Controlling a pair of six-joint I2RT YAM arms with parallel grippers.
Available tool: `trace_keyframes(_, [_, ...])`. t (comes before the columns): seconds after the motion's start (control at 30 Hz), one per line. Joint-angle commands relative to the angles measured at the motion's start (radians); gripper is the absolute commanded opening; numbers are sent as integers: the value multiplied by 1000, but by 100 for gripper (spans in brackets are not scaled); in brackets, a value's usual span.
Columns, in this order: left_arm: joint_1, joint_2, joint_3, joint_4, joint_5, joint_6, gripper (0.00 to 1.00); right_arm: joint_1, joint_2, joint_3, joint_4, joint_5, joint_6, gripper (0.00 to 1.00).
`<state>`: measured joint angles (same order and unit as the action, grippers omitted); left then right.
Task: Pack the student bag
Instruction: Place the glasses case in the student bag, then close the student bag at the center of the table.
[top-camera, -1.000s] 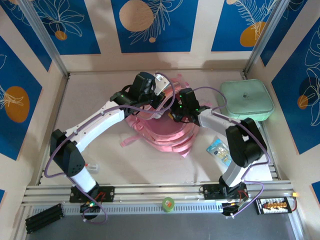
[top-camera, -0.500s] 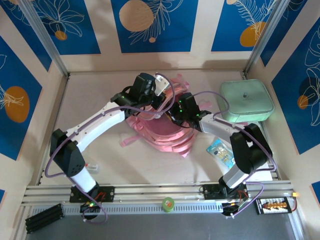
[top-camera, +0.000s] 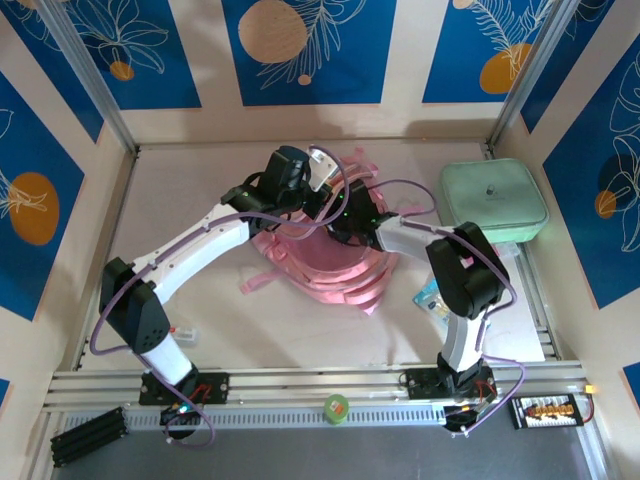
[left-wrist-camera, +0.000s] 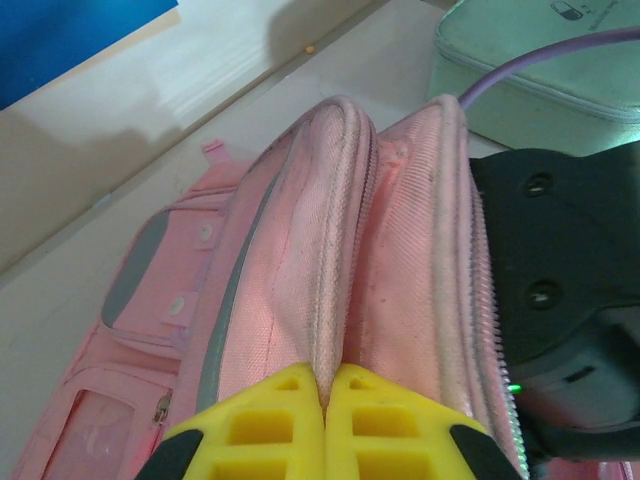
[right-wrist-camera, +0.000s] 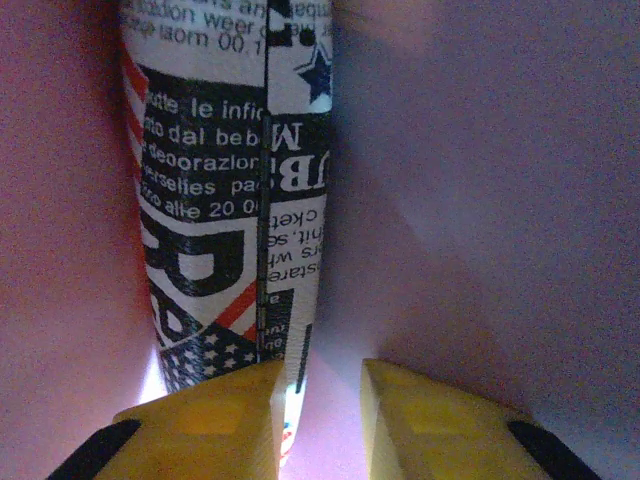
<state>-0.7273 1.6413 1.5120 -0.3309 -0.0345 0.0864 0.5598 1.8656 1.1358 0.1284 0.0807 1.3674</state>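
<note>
1. Top external view, nearest stuff first: 1 green round thing sits on the near rail. Then 1 blue packet lies on the table just beside the right arm, apart from the bag.
2. The student bag is in the middle of the table, pink and slumped, with both arms reaching in at its far top edge.
3. The left claw is pinched together on the fabric by the bag's zip edge, holding the mouth up.
4. The right claw is down inside the bag, its 2 yellow fingers a little apart with a narrow gap. A newsprint-pattern pouch stands on end right by 1 finger. Can't tell if it's touching, and I see no clamp on it.
5. My guess at the step: seating the pouch in the main compartment. To do it well, I'd have the left claw hold the lip taut so the opening doesn't sag. I'd leave the pouch deep along the wall, then back the right claw straight out so it doesn't snag the zip or drag the pouch.
6. Far right: 1 mint-green zip case, outside the bag.
7. Count: 2 arms, 2 claws, 1 bag, 1 pouch, 1 packet, 1 case, 1 green thing.
</note>
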Motion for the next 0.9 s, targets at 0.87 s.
trace_keyframes(0.87, [-6,207,59,204,397,-152,2,-297,-882,-490,-379,99,-97,53])
